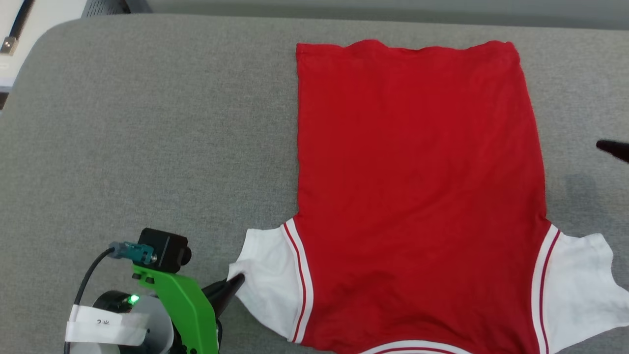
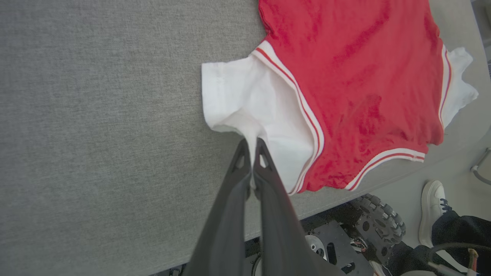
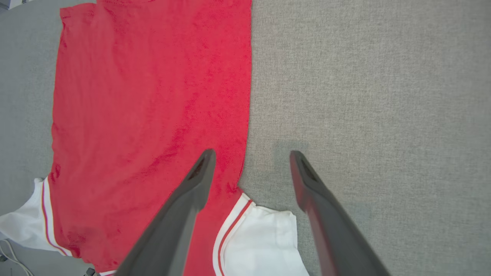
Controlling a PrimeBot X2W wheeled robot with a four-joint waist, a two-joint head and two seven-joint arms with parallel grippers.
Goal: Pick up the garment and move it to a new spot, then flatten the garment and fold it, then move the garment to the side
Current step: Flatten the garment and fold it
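Left hand (image 1: 238, 281) pinching white sleeve (image 1: 268, 282) tight, lower left of head view. Garment (image 1: 417, 172) lying flat on grey counter (image 1: 147, 147), centre-right of frame, long axis running top to bottom, hem up top. Right hand (image 3: 251, 157) hanging wide open over garment's right side edge, gripping nothing. Left one's on fabric, so guessing fold's going sideways across that axis.

The head camera looks steeply down on the grey surface (image 1: 147, 147); the wrist cameras hang close above it, left at seven o'clock, right at three o'clock, all sharing the garment (image 1: 417, 196).
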